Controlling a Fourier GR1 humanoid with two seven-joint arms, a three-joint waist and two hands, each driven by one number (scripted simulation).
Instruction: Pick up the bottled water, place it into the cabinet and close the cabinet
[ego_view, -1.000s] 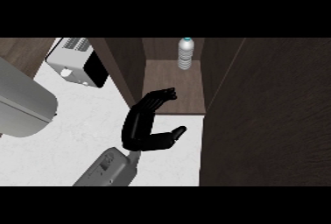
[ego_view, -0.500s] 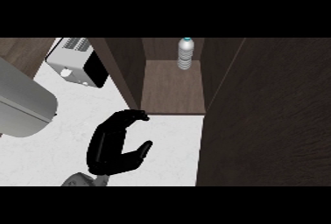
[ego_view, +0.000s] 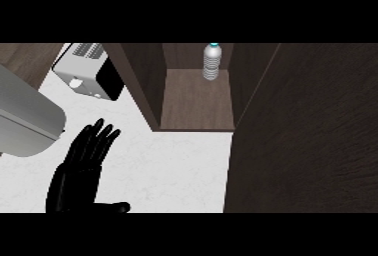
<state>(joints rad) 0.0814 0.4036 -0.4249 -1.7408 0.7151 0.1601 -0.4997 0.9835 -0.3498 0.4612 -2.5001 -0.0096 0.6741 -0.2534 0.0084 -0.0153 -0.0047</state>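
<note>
Bottled water (ego_view: 212, 61) stands upright at the back of the open cabinet (ego_view: 196, 107), on its shelf floor, so the placing step looks done. Only closing the cabinet is left. The big dark panel filling the view's right side (ego_view: 310, 130) is probably the open door, though I can't confirm that.

One black hand (ego_view: 83, 167) shows at lower left over the white counter (ego_view: 170, 165), fingers straight and spread, thumb out sideways, holding nothing. Which hand it is can't be told from this view; judging by the side, likely the left. No other hand in view.

Next move, as a judgement: reach the door's edge and swing it across the opening without bumping the bottle.

Versus half a second ago: the hand was curled and nearer the cabinet front; now it is flat, open and lower left. Bottle unmoved. Toaster (ego_view: 90, 70) and grey appliance (ego_view: 26, 122) unchanged at left.
</note>
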